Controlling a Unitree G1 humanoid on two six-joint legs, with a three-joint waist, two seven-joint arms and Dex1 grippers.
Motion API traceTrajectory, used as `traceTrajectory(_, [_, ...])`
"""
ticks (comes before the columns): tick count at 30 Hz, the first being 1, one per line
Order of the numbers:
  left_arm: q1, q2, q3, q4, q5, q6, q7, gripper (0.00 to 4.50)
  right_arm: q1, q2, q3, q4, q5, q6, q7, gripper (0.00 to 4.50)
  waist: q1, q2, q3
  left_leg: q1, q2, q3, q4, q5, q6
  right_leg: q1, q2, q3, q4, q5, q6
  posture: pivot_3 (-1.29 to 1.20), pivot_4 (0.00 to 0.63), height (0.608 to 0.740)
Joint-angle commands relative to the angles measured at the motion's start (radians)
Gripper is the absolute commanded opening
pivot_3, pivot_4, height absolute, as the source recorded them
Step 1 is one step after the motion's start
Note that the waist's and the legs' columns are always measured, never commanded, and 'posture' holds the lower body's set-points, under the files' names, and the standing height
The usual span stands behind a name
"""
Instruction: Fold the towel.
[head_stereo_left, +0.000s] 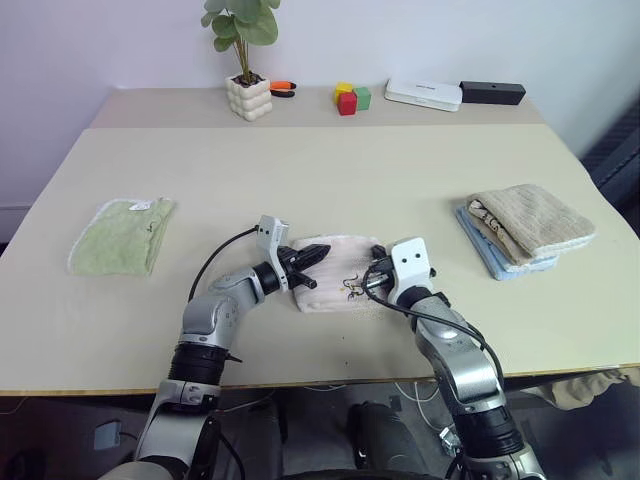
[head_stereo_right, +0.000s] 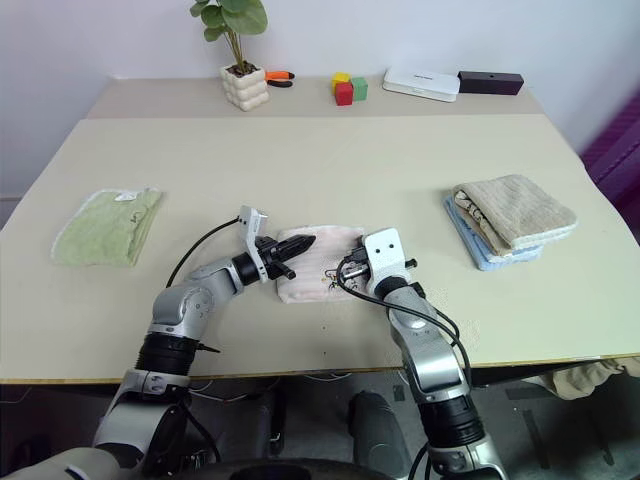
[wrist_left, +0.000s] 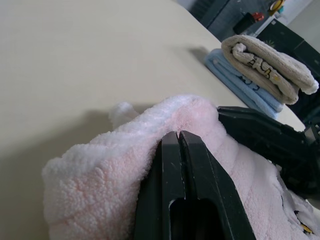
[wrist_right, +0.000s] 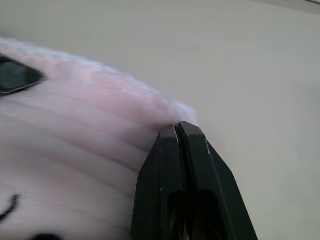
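Observation:
The pale pink towel (head_stereo_left: 338, 275) lies folded into a small bundle near the table's front middle, with a dark embroidered drawing on its top. My left gripper (head_stereo_left: 322, 254) comes in from the left, shut on the towel's far left edge; in the left wrist view the terry bunches around its tips (wrist_left: 178, 134). At the towel's right corner my right gripper (head_stereo_left: 376, 268) is shut on the edge, seen close up in the right wrist view (wrist_right: 177, 126). Both grippers sit low over the table.
A light green cloth (head_stereo_left: 122, 235) lies at the left. A tan ribbed towel (head_stereo_left: 530, 222) rests on a folded blue one at the right. Along the back stand a potted plant (head_stereo_left: 248, 97), coloured blocks (head_stereo_left: 350, 98), a white box (head_stereo_left: 424, 94) and a black box (head_stereo_left: 492, 93).

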Motion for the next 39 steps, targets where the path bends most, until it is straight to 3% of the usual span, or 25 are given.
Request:
traceTrajectory(1, [0.008,0.008,0.014,-0.022,-0.002,-0.013,-0.001,0.0,-0.014,0.028,-0.047,-0.017,0.053,-0.026,0.02,0.26,-0.001,0.0,0.0,0.0,0.0,0.0,0.0,0.0,0.0,0.0,0.0,0.0,0.0,0.0,0.0,0.0,0.15,0.74])
traceTrajectory(4, [0.009,0.013,0.011,-0.042,-0.008,-0.01,-0.016,0.0,-0.022,0.058,-0.092,-0.036,0.122,-0.032,0.046,1.26,-0.001,0.0,0.0,0.0,0.0,0.0,0.0,0.0,0.0,0.0,0.0,0.0,0.0,0.0,0.0,0.0,0.15,0.74])
traceTrajectory(7, [0.007,0.033,0.02,-0.073,-0.019,0.002,-0.029,1.25,-0.042,0.042,-0.13,-0.036,0.105,-0.037,0.024,2.74,-0.002,0.0,0.0,0.0,0.0,0.0,0.0,0.0,0.0,0.0,0.0,0.0,0.0,0.0,0.0,0.0,0.15,0.74])
traceTrajectory(10, [-0.003,0.051,0.041,-0.085,-0.019,0.006,-0.015,2.85,-0.055,0.024,-0.144,-0.037,0.095,-0.048,0.026,4.38,-0.002,0.0,0.0,0.0,0.0,0.0,0.0,0.0,0.0,0.0,0.0,0.0,0.0,0.0,0.0,0.0,0.15,0.74])
traceTrajectory(11, [-0.008,0.06,0.059,-0.096,-0.039,0.023,-0.013,3.39,-0.062,0.012,-0.145,-0.037,0.092,-0.049,0.035,4.5,-0.002,0.0,0.0,0.0,0.0,0.0,-0.001,0.0,0.0,-0.001,0.0,0.0,0.0,0.0,0.0,0.0,0.15,0.74])
traceTrajectory(13, [-0.019,0.085,0.108,-0.125,-0.101,0.088,-0.009,4.39,-0.084,-0.012,-0.159,-0.036,0.096,-0.05,0.05,4.5,-0.003,0.0,0.0,0.0,0.0,0.0,-0.001,0.0,0.0,-0.001,0.0,0.0,0.0,0.0,0.0,0.0,0.15,0.74])
traceTrajectory(14, [-0.022,0.095,0.128,-0.139,-0.133,0.125,-0.01,4.45,-0.093,-0.021,-0.166,-0.034,0.098,-0.051,0.054,4.5,-0.004,0.0,0.0,0.0,0.0,0.0,-0.001,0.0,0.0,-0.001,0.0,0.0,0.0,0.0,0.0,0.0,0.15,0.74])
traceTrajectory(24, [-0.05,0.215,0.335,-0.2,-0.424,0.488,0.081,4.45,-0.137,-0.056,-0.189,-0.016,0.125,-0.063,0.118,4.5,-0.004,0.0,0.0,0.0,0.0,0.0,-0.001,0.0,0.0,-0.001,0.0,0.0,0.002,0.0,0.001,0.0,0.15,0.74])
traceTrajectory(28, [0.003,0.278,0.377,-0.204,-0.506,0.653,0.116,4.45,-0.151,-0.057,-0.198,-0.065,0.256,-0.043,0.246,4.5,-0.007,0.0,0.0,0.0,0.0,0.0,-0.001,0.0,0.0,-0.002,0.0,0.0,0.003,0.0,0.001,0.0,0.15,0.74])
traceTrajectory(34, [0.008,0.328,0.472,-0.112,-0.639,0.885,0.155,4.45,-0.141,-0.134,-0.192,-0.122,0.377,0.009,0.41,4.5,-0.003,0.0,0.001,0.0,0.0,-0.001,0.0,0.0,0.0,-0.004,0.0,-0.001,0.009,-0.001,0.002,0.0,0.15,0.74])
traceTrajectory(39, [-0.051,0.31,0.518,0.054,-0.672,1.003,0.188,4.45,-0.142,-0.145,-0.174,-0.129,0.397,0.027,0.428,4.5,-0.002,0.0,0.001,0.001,0.0,-0.001,0.0,0.0,0.0,-0.004,0.0,-0.001,0.01,-0.001,0.001,0.0,0.15,0.74])
